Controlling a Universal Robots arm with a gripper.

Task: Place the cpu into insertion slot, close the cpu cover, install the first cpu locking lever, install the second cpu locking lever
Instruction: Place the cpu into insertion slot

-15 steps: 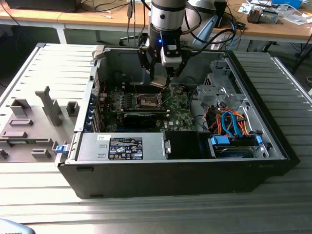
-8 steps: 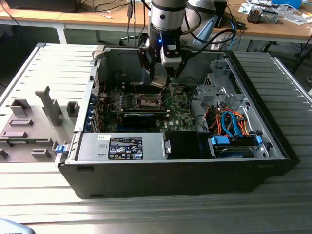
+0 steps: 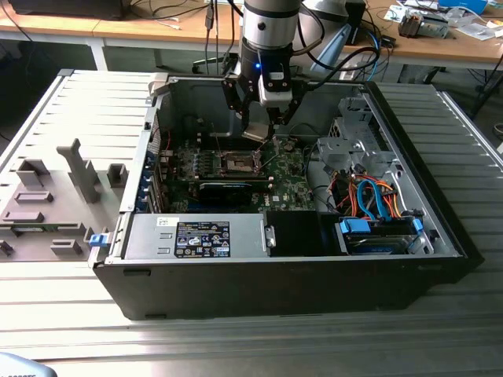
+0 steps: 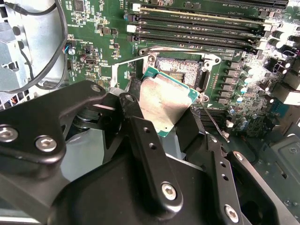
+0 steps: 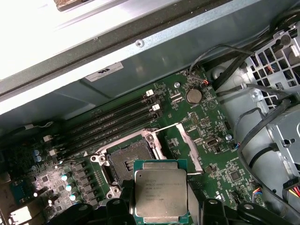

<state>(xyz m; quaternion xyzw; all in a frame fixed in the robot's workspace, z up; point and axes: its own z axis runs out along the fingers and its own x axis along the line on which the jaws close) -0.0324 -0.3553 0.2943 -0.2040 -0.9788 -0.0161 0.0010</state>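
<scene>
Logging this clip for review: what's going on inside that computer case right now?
The robot arm's gripper is inside the open computer case, its fingers shut on the cpu. The cpu hangs above the motherboard, close to the insertion slot, which is empty. The cpu cover stands swung open beside the slot, so nothing is seated or locked yet.
</scene>
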